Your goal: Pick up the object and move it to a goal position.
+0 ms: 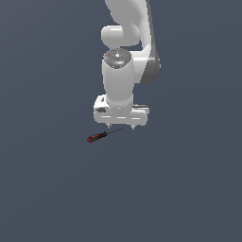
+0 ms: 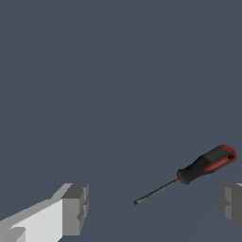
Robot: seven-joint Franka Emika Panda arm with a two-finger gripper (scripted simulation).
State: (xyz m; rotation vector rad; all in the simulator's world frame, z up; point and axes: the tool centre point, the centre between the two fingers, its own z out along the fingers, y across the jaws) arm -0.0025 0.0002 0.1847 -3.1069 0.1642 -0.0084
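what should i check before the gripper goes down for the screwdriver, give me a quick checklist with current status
1. Jaws spread wide enough: ok, the gripper is open and nothing is between its fingers.
2. Screwdriver in sight: ok, it lies flat on the grey floor, unheld.
3. Screwdriver centred between the fingers: not ok, in the wrist view the red-and-black handle sits close to one finger, only the shaft tip nears the middle.
4. Finger height above the floor: cannot tell from either view.
5. Obstacles near the tool: ok, none visible.
6. Goal position: cannot tell, no marker shows.
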